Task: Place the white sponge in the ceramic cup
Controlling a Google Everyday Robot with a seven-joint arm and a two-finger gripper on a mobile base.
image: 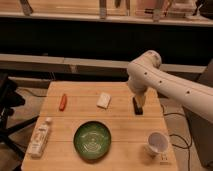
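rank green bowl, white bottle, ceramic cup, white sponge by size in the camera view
1. green bowl
2. white bottle
3. ceramic cup
4. white sponge; the cup sits nearer the camera, so that gap is unsure.
The tool hangs over the black bar, right of the sponge.

The arm (172,86) is a thick, smooth tube of cream-white casing, swelling into a rounded, bulbous joint at its bend (small dark dots run in a row along the long segment). Below the joint it narrows and turns darker, ending in the claw (138,103), well above the tabletop (127,125).
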